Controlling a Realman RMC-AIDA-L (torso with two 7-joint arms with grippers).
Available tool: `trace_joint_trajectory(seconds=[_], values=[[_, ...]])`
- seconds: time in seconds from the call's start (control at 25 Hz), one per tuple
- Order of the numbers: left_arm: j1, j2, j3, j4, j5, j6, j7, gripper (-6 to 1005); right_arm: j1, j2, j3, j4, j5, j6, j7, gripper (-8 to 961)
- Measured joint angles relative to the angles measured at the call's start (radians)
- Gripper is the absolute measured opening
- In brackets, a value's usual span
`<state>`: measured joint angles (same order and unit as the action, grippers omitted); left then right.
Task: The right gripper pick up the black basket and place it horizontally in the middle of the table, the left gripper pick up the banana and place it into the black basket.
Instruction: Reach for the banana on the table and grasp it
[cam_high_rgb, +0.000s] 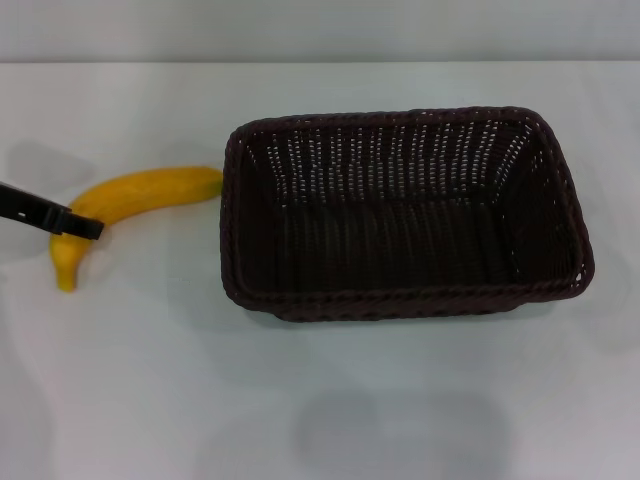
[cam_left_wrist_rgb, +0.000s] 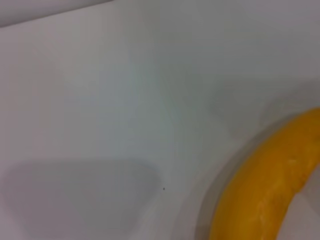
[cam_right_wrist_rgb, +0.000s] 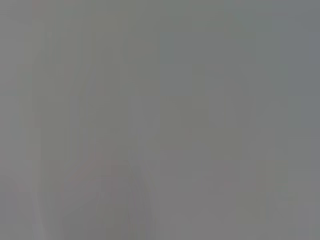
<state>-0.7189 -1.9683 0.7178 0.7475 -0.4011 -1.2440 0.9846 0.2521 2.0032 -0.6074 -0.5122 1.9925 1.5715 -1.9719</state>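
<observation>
The black basket (cam_high_rgb: 556, 205) stands upright on the white table (cam_high_rgb: 150, 390), its long side running left to right, middle to right in the head view. It holds nothing. The banana (cam_high_rgb: 150, 190) lies on the table just left of the basket, one end near the basket's left wall. My left gripper (cam_high_rgb: 82, 224) reaches in from the left edge and lies across the banana's lower, curved part. The left wrist view shows the banana (cam_left_wrist_rgb: 270, 190) close up on the table. My right gripper is out of view; the right wrist view shows only plain grey.
The table's far edge (cam_high_rgb: 320, 62) runs along the top of the head view. White tabletop (cam_high_rgb: 400, 420) stretches in front of the basket and around the banana.
</observation>
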Motion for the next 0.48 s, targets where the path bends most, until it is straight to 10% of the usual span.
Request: trace_joint_trajectory(seconds=[0.48], values=[[-0.002,-0.005,0.000,0.005,-0.001,0.041,0.009,480,0.015,0.002,-0.002,-0.004,0.000,0.003,0.015,333]])
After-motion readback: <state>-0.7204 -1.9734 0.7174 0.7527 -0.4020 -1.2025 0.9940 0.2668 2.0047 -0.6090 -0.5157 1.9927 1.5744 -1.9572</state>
